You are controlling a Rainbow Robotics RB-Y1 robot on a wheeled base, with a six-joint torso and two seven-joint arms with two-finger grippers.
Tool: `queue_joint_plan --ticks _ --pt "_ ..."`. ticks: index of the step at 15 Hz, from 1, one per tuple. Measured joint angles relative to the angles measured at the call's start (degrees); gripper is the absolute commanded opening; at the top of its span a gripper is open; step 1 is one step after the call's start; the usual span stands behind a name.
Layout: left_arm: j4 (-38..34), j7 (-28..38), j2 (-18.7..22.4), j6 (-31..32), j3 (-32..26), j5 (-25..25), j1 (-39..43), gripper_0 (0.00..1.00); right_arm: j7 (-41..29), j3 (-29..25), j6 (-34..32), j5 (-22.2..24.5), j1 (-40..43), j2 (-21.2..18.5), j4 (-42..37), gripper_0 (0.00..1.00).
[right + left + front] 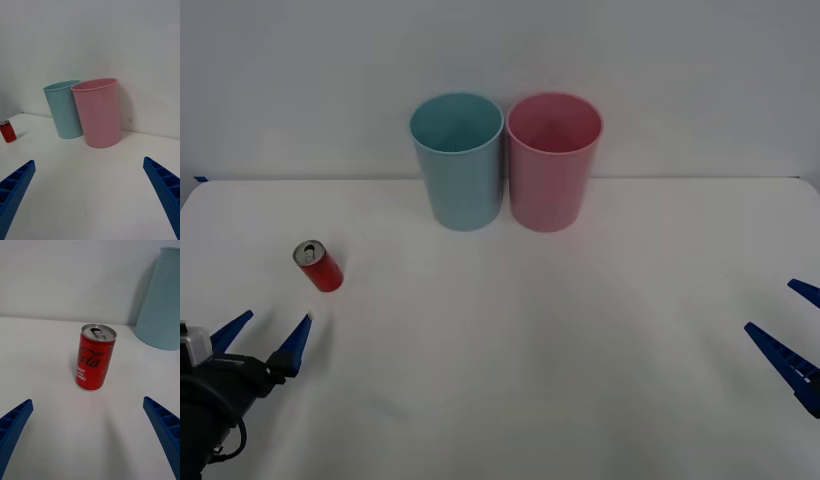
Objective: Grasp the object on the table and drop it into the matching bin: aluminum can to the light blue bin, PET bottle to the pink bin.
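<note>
**Left tool lined up on the can, grasp not yet made**

You are looking at a wide white worktop (510, 350). At the middle of its far edge stand two tall bins side by side, rims nearly touching: the light blue bin (457, 160) towards the left, the pink bin (553, 160) towards the right. Near the left edge, well apart from the bins, the small red aluminum can (318, 266) stands upright, silver lid and pull tab on top.

Your left tool (264, 339) sits at the near left corner, fingers spread apart and pointing at the can, with bare worktop between. Your right tool (790, 332) waits at the near right edge, fingers also apart, holding nothing.

The step in hand looks like the approach. Next you would likely advance the left tool until the can sits between the fingers, then close, lift, and carry it to the light blue bin.

The right tool is cut off by the front view's edge. The bins' insides are only partly visible.
</note>
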State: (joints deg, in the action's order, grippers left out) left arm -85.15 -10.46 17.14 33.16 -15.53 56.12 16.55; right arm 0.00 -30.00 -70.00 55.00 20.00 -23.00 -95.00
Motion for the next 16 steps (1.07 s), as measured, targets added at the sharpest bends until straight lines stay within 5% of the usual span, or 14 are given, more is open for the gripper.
queue_joint_plan --ticks 16 --pt "16.2 -0.4 -0.2 -5.4 3.1 3.9 -18.7 1.00 0.0 0.0 0.0 0.0 0.0 0.0 0.0 1.00"
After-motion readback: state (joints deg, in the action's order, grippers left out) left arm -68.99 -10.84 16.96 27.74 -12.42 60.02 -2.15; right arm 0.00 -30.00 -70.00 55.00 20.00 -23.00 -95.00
